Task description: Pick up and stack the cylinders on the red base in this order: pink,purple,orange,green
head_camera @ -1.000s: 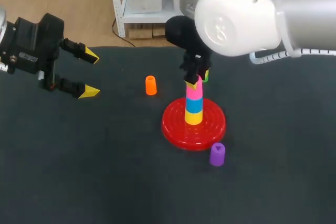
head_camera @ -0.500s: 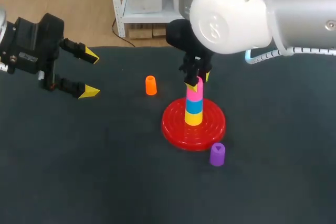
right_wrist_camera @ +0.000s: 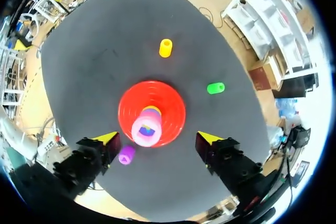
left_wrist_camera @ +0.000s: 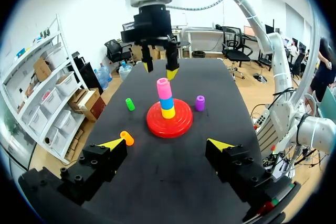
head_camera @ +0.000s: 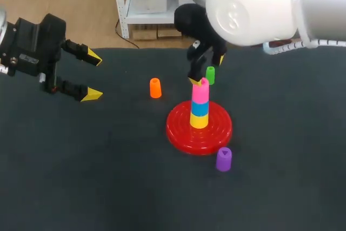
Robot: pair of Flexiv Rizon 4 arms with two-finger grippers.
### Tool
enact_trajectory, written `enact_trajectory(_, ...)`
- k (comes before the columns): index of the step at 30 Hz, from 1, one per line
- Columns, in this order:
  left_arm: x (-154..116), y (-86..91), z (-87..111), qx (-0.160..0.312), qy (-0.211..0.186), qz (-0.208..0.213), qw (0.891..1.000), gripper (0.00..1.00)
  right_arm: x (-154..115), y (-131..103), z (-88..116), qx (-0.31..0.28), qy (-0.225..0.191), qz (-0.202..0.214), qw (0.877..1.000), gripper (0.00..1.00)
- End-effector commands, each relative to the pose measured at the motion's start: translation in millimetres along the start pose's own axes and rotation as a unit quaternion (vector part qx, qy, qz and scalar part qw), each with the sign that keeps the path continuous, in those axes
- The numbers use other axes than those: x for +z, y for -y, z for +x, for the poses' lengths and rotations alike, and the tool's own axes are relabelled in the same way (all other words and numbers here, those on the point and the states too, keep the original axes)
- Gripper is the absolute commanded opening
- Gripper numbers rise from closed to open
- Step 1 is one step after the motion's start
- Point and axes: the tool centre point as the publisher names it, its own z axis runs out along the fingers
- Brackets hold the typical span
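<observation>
Purple cylinder (right_wrist_camera: 126,154) stands upright just beside the red base (right_wrist_camera: 176,100), below the right gripper (right_wrist_camera: 157,138), whose fingers are spread and empty.

glossy plastic red base (head_camera: 181,132), seemingly matt table (head_camera: 108,177)
</observation>
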Motion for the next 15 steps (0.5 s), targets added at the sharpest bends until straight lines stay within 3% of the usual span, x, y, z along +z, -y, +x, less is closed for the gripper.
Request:
enact_trajectory(1,1,-0.3,1.4,0.001,0.001,0.0,1.0,1.0,-13,-4,9,-0.01,0.005,0.016,1.0,1.0)
enact_trajectory(7,1,-0.3,1.4,0.001,0.001,0.0,1.0,1.0,-10,-11,35,-0.034,0.021,0.07,0.997,1.0)
enact_trajectory(9,1,-0.3,1.4,0.001,0.001,0.0,1.0,1.0,-6,-16,45,-0.038,0.017,0.106,0.993,1.0)
enact_trajectory(15,1,-0.3,1.4,0.001,0.001,0.0,1.0,1.0,7,-39,66,-0.017,0.015,0.049,0.999,1.0)
